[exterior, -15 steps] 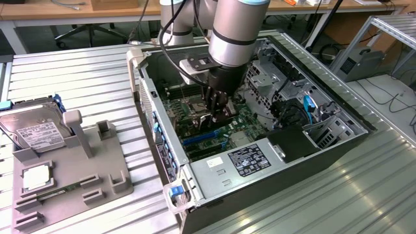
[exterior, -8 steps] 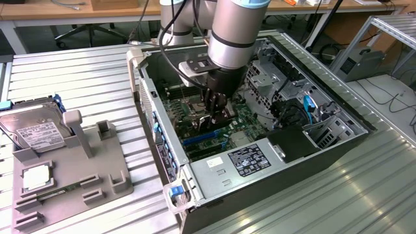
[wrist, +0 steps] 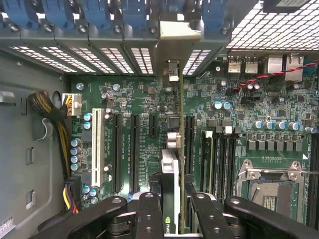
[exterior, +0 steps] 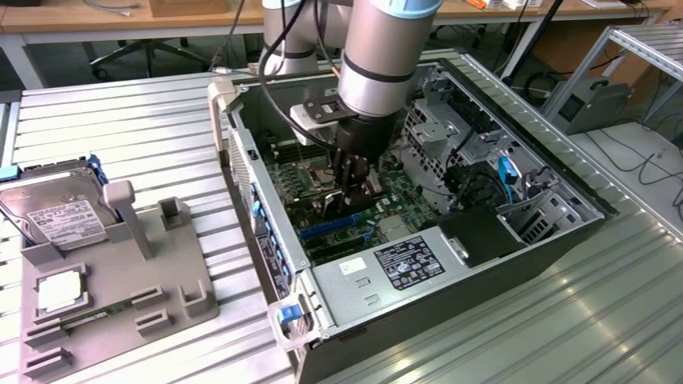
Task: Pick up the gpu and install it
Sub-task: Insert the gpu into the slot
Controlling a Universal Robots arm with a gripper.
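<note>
Two black end effector fingers (wrist: 148, 214) pinch the thin gpu (wrist: 170, 179).

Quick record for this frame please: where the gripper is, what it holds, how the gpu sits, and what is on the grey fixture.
location: gripper down inside the open computer case
grip: closed on the gpu, one finger on each side
gpu pose: edge-on over the motherboard, metal bracket end at the rear slot openings
seated in slot: cannot tell
fixture: grey fixture on the exterior view's left, holding the hard drive and memory stick
</note>
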